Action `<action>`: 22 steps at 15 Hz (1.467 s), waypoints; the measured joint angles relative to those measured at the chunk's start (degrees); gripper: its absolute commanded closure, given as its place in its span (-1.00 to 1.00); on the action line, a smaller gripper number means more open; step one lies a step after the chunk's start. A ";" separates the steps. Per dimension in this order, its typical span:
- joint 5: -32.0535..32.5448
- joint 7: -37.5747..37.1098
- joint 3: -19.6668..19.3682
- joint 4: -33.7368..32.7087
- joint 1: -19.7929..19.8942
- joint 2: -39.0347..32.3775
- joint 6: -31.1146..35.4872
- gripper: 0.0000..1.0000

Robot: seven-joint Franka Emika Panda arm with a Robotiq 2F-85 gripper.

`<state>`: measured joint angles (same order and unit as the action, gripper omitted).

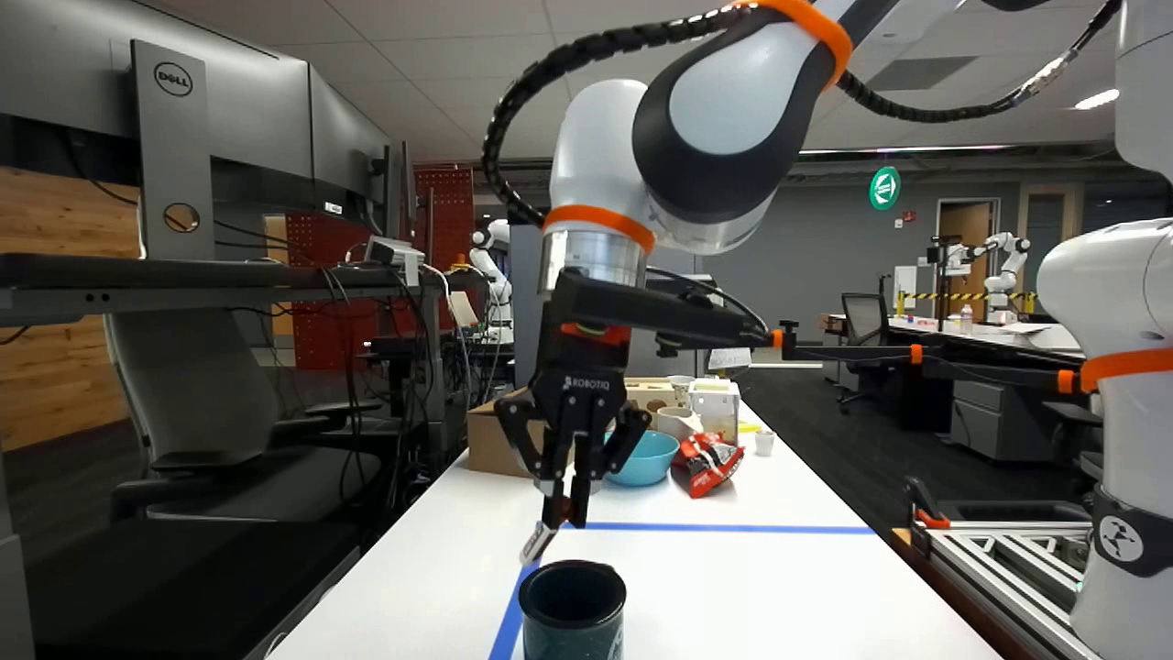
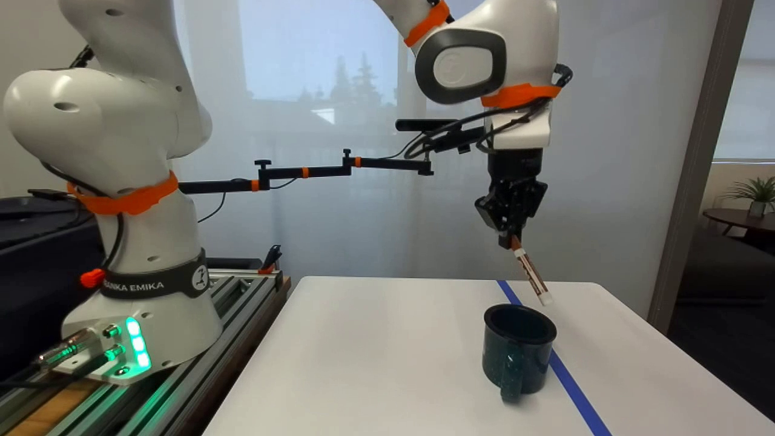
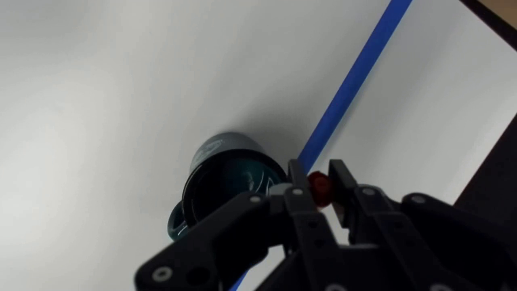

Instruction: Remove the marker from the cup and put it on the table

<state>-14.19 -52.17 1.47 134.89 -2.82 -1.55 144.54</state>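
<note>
a grey wall (image 1: 816, 247) rose beyond a black office chair (image 1: 866, 321); a potted plant (image 2: 757, 196) stood on a round brown table (image 2: 728, 219).

A marker (image 2: 531, 270) tilts above the white table (image 2: 375, 351), outside an upright teal cup (image 2: 519, 350).

A red bag (image 1: 708, 466) lies beside a blue bowl (image 1: 644, 467), near a cardboard box (image 1: 486, 447).
</note>
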 measured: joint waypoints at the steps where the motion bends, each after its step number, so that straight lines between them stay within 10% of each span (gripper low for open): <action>1: 1.23 -0.77 0.13 0.02 -0.06 1.76 -1.11 0.90; 9: 4.94 0.99 5.50 0.22 -2.25 9.79 -11.18 0.90; 22: 8.83 15.49 5.69 1.76 -2.55 1.26 -12.79 0.90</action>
<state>-5.36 -36.69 7.16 136.65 -5.37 -0.29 131.75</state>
